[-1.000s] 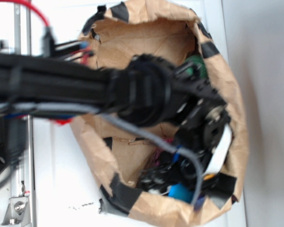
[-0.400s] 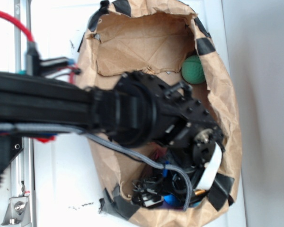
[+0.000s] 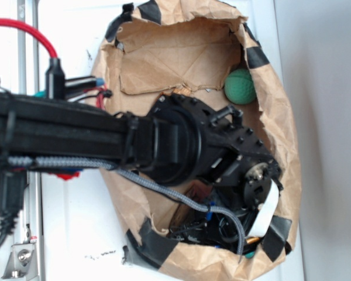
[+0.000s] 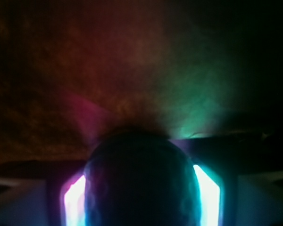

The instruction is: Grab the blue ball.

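The arm reaches down into the brown paper bag (image 3: 281, 117) on the white table (image 3: 70, 234). In the dim wrist view, the blue ball (image 4: 140, 181) sits between the glowing fingers (image 4: 206, 195) of the end effector (image 4: 140, 197), which is clamped around it. The green ball (image 3: 240, 86) rests against the bag's wall, well apart. No writing is legible.

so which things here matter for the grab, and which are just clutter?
Job:
- blue ball, between the bright fingers in the wrist view
- gripper

Lying about:
- green ball
- brown paper bag
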Robot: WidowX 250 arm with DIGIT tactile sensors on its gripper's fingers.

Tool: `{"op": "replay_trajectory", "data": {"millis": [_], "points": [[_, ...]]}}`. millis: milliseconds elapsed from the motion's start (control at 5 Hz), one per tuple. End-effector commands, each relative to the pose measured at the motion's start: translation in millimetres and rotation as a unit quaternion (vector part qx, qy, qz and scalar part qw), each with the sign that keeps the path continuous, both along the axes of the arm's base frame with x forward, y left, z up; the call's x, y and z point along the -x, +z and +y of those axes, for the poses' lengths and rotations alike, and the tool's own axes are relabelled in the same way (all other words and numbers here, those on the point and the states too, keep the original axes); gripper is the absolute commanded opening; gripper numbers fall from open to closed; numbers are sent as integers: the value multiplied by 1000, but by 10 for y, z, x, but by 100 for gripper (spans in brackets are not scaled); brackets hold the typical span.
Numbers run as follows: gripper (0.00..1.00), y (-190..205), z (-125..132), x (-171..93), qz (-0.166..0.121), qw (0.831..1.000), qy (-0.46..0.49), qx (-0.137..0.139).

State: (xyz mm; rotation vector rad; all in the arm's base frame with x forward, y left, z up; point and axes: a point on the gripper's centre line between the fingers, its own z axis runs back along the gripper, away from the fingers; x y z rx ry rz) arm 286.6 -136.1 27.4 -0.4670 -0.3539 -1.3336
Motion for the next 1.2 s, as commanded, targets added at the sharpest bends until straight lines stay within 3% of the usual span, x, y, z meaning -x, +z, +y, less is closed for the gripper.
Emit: {"op": "replay_trajectory", "data": {"millis": [0,200,400,600,800,1000], "points": [[0,692,27,293,-50,995,83,-14],[0,903,222,296,-46,973,202,-105],[0,982,391,285,20,936,309,-170],[0,1053,594,185,112,886,408,-191],[0,1150,760,87,151,827,511,-178],[0,1229,865,18,145,760,616,-148]]}}
